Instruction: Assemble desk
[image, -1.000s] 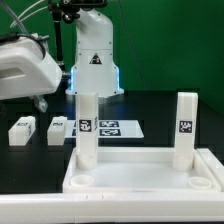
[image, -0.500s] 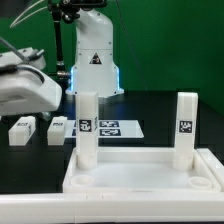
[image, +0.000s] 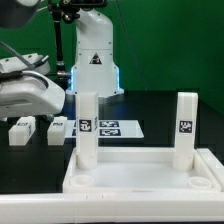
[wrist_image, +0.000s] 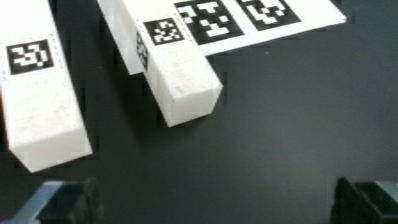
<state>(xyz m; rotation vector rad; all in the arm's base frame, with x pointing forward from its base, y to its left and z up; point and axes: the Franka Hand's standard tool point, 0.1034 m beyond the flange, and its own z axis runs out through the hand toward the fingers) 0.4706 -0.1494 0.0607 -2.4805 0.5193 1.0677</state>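
Note:
The white desk top (image: 140, 172) lies at the front with two white legs standing upright in its far corner sockets, one (image: 87, 130) on the exterior view's left and one (image: 185, 125) on its right. Two loose legs (image: 22, 130) (image: 57, 127) lie flat on the black table at the exterior view's left. The arm's white hand (image: 30, 95) hangs above them. In the wrist view my gripper (wrist_image: 214, 205) is open and empty, its dark fingertips (wrist_image: 63, 203) wide apart. The two loose legs (wrist_image: 45, 95) (wrist_image: 178, 70) lie below it, apart from the fingers.
The marker board (image: 115, 127) lies flat behind the desk top, next to the loose legs; it also shows in the wrist view (wrist_image: 231, 20). The robot's base (image: 93, 60) stands at the back. The table is black.
The hand has come down toward the two loose legs at the exterior view's left. The desk top and its upright legs have not moved.

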